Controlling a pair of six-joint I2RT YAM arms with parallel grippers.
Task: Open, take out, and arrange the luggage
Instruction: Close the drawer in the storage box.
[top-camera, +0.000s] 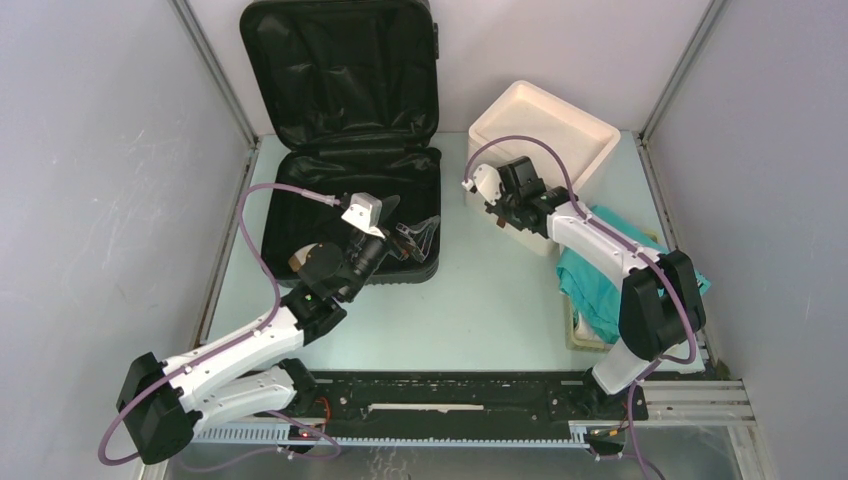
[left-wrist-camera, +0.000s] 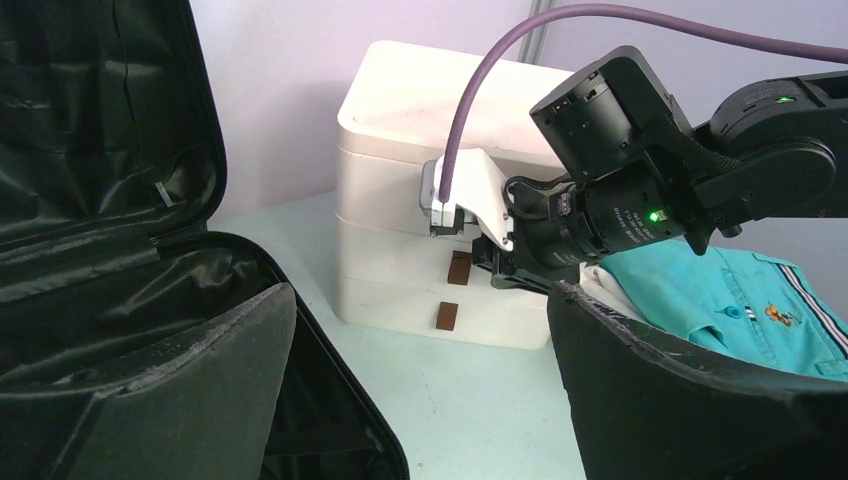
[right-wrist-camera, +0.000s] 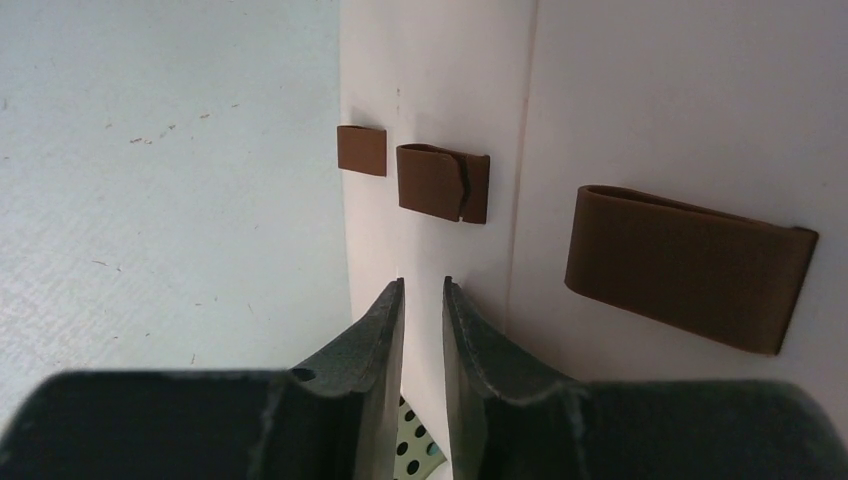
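While the black suitcase (top-camera: 340, 100) lies open with its lid upright, the left gripper (top-camera: 412, 238) gapes wide and the right gripper (right-wrist-camera: 422, 290) is barely parted.

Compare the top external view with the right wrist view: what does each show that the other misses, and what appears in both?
Only the top view shows the luggage lying open, the left arm stretched over it, and a teal garment. Only the right wrist view shows all three brown pull tabs and the narrow empty gap between the right jaws. Both show the white drawer box with the right jaws at its front.
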